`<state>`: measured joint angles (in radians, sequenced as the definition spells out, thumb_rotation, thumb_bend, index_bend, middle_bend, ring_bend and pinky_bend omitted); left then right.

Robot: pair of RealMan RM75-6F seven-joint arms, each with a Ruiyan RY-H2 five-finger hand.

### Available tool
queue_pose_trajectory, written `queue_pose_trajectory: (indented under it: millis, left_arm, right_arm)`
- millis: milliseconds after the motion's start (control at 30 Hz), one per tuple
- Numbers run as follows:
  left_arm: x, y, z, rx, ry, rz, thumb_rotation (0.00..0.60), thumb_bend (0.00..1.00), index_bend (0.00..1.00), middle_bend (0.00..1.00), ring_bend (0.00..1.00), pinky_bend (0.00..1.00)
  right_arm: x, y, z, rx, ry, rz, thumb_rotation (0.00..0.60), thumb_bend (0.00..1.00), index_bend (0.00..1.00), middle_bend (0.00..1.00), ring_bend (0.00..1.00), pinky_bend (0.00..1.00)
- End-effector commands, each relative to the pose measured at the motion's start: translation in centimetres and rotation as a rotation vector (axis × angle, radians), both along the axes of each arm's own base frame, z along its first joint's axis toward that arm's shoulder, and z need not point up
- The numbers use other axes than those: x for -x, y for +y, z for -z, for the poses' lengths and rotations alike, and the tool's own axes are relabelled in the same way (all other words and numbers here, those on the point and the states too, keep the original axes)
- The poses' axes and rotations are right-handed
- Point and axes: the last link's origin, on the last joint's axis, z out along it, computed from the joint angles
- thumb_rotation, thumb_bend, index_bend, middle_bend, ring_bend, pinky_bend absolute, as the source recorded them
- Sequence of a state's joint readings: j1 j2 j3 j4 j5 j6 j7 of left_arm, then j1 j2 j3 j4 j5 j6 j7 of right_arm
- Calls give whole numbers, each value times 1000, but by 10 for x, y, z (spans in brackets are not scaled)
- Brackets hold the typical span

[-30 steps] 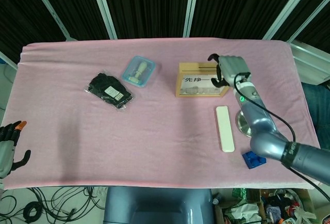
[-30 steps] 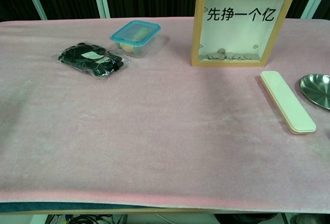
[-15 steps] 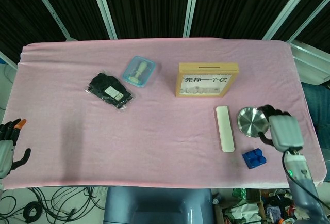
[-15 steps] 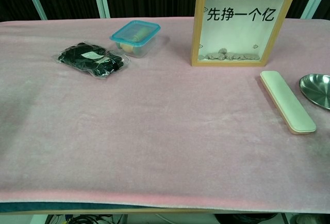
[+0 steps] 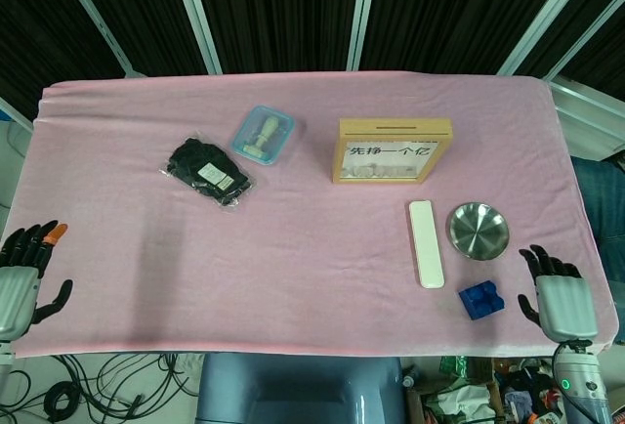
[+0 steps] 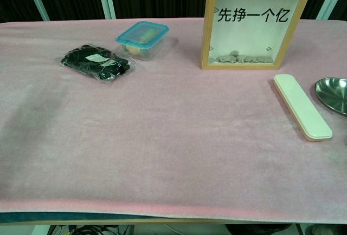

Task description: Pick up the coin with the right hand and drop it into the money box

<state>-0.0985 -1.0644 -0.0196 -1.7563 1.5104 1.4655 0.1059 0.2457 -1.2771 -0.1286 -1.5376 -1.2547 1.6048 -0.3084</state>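
Note:
The wooden-framed money box (image 5: 394, 150) (image 6: 256, 23) stands upright at the back centre-right, with several coins lying in its bottom behind the glass. I see no loose coin on the cloth or in the steel dish (image 5: 478, 231) (image 6: 332, 94). My right hand (image 5: 557, 299) hangs off the table's front right corner, fingers apart and holding nothing. My left hand (image 5: 23, 277) sits off the front left edge, also empty with fingers spread. Neither hand shows in the chest view.
A long white case (image 5: 425, 243) (image 6: 302, 112) lies left of the dish. A blue block (image 5: 480, 300) sits near the front right edge. A teal-lidded container (image 5: 263, 135) (image 6: 142, 40) and a black bundle in a bag (image 5: 206, 171) (image 6: 96, 61) lie at the back left.
My right hand has drawn back from above the money box, past the dish, to beyond the front right corner. My left hand rose slightly at the left edge.

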Motion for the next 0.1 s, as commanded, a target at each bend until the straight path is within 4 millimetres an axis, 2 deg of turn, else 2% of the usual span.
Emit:
queue_pose_trajectory:
  millis: [33,100]
  left_arm:
    - [-5,-3,1,15,15,11,600,403,100,35,20,0]
    - [-8,-5,4,28,23,22,600,402,100,35,20,0]
  right_arm:
    - [1,0,2,0,0,-5,600,198,205,132,265,318]
    - [-1,0,1,7,-7,-18,600,198,204,130,264,311]
